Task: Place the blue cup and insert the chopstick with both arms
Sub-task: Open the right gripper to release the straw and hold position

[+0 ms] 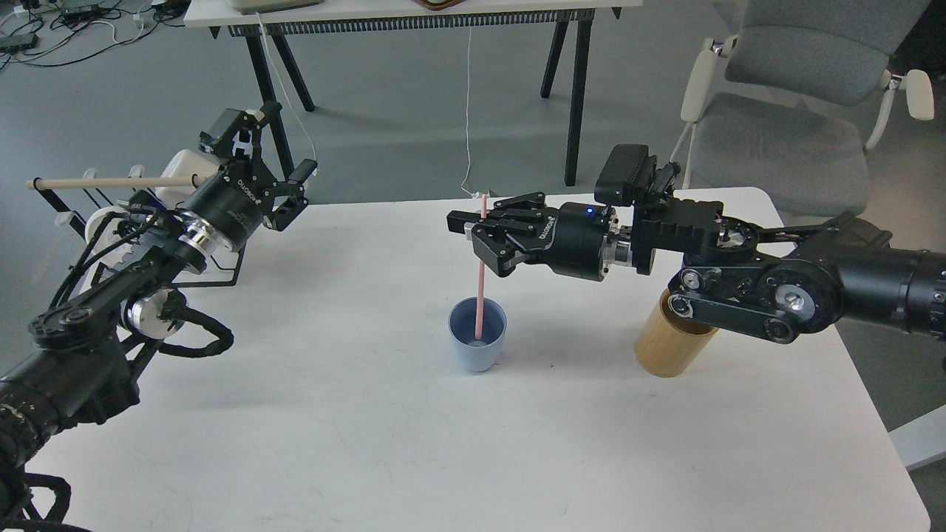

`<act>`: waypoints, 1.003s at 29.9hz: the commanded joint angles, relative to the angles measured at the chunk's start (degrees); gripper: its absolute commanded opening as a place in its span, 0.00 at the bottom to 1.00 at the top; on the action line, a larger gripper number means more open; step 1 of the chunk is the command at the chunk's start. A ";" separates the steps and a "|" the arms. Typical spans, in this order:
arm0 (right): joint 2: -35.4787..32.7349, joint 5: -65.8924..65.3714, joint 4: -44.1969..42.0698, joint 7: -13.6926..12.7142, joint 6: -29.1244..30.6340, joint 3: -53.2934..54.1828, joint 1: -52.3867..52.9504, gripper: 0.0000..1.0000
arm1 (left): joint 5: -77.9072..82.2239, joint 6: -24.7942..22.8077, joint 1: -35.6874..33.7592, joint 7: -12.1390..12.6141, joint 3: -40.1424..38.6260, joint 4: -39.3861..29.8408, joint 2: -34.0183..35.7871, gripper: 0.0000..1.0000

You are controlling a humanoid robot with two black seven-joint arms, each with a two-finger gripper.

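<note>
The blue cup (477, 344) stands upright near the middle of the white table (369, 443). The pink chopstick (480, 288) stands almost vertical with its lower end inside the cup. My right gripper (474, 238) comes in from the right above the cup and is shut on the chopstick's upper part; the stick's top pokes out above the fingers. My left gripper (284, 148) is open and empty at the table's far left edge, well away from the cup.
A tan wooden cylinder (665, 347) stands on the table under my right forearm. A black wire rack with a pale wooden rod (111, 181) and white mugs (177, 166) sits at the far left. A grey chair (783, 111) stands behind the table's right side.
</note>
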 commanded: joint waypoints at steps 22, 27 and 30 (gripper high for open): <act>0.35 -0.34 -1.06 0.00 -0.44 0.17 0.26 0.98 | 0.00 0.00 0.00 0.00 -0.08 0.00 0.08 0.99; -0.87 0.89 -0.88 0.00 -2.20 2.18 3.15 0.98 | 0.00 0.00 -0.09 0.00 -0.17 -0.09 0.08 0.99; -5.87 4.39 -0.62 0.00 -2.20 8.32 3.07 0.98 | -0.09 0.00 -0.27 0.00 -0.26 -0.18 0.08 0.99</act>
